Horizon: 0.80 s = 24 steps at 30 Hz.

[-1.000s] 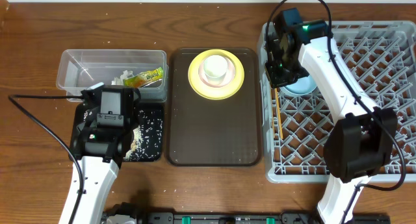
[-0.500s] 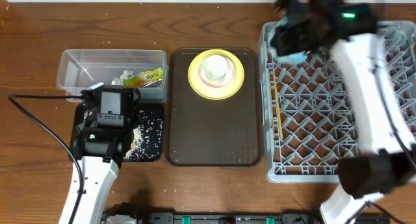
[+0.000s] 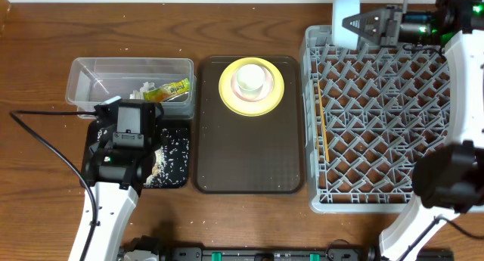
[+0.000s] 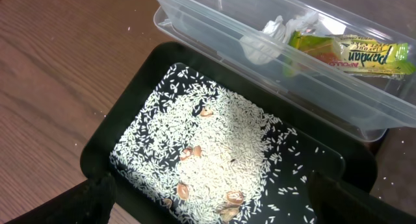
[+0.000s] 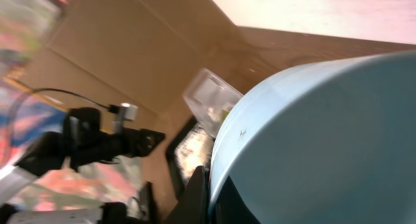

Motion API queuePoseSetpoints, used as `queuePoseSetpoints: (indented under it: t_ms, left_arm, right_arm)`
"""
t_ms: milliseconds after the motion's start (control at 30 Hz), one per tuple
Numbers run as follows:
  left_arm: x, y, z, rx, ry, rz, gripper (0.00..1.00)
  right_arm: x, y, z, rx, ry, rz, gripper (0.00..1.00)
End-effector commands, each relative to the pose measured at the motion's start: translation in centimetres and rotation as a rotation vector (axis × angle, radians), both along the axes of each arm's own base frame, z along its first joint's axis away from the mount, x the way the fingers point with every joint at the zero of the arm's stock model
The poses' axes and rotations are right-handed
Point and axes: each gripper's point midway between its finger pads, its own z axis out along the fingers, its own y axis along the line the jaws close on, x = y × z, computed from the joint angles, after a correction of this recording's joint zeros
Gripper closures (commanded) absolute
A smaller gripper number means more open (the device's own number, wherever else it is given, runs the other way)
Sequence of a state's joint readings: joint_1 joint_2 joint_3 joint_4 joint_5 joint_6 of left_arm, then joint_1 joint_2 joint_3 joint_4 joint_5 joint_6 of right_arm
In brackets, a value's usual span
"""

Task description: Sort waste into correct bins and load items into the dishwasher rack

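**Overhead.** The right gripper is seen pinched on the light blue bowl. The bowl is smooth and round, turned on its side, and held over the far left corner of the large square grey plastic dishwasher rack. Thin wooden chopsticks lie along the rack's left edge, nearer than that gripper. Bare peg lattice extends to its near side. Well apart to the gripper's left, the round yellow plate carries a pale pink bowl and a small white cup. The plate rests on the dark brown serving tray.

**Left wrist.** The left gripper is spread wide with nothing between its fingers. It hangs over the shallow glossy black rectangular tray. Loose white rice grains, mixed with a few tan bits, are scattered straight ahead of it. Just beyond is the clear plastic rectangular tub, which holds the crumpled white tissue and the yellow-green-orange snack wrapper. Wood-grain table is seen to the left.

**Right wrist.** The view is blurred. The bowl's curved pale blue wall fills the right side, and two dark fingers pinch its rim.
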<state>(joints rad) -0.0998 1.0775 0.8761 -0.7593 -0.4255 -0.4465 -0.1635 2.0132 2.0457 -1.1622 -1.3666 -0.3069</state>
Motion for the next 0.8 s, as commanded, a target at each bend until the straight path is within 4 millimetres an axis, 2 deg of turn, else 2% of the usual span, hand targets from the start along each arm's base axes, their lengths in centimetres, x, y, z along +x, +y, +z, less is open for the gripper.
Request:
queuePoseSetpoints:
  t_ms: [0, 267, 467, 600, 767]
  left_arm:
    - [0.2, 0.4, 0.7, 0.016, -0.013, 0.010, 0.04]
    - [0.2, 0.4, 0.7, 0.015, -0.013, 0.010, 0.04]
    - [0.2, 0.4, 0.7, 0.016, -0.013, 0.010, 0.04]
    - [0.2, 0.4, 0.7, 0.015, -0.013, 0.010, 0.04]
    - [0.2, 0.4, 0.7, 0.015, -0.013, 0.010, 0.04]
  right_arm:
    - [0.0, -0.2, -0.2, 0.167, -0.050, 0.072, 0.99]
    - [1.7, -0.4, -8.2, 0.194, 0.077, 0.065, 0.99]
    - [2.2, 0.7, -12.9, 0.212, 0.173, 0.082, 0.99]
    - [2.2, 1.6, -14.4, 0.216, 0.208, 0.099, 0.99]
    - [2.2, 2.2, -14.4, 0.212, 0.195, 0.113, 0.99]
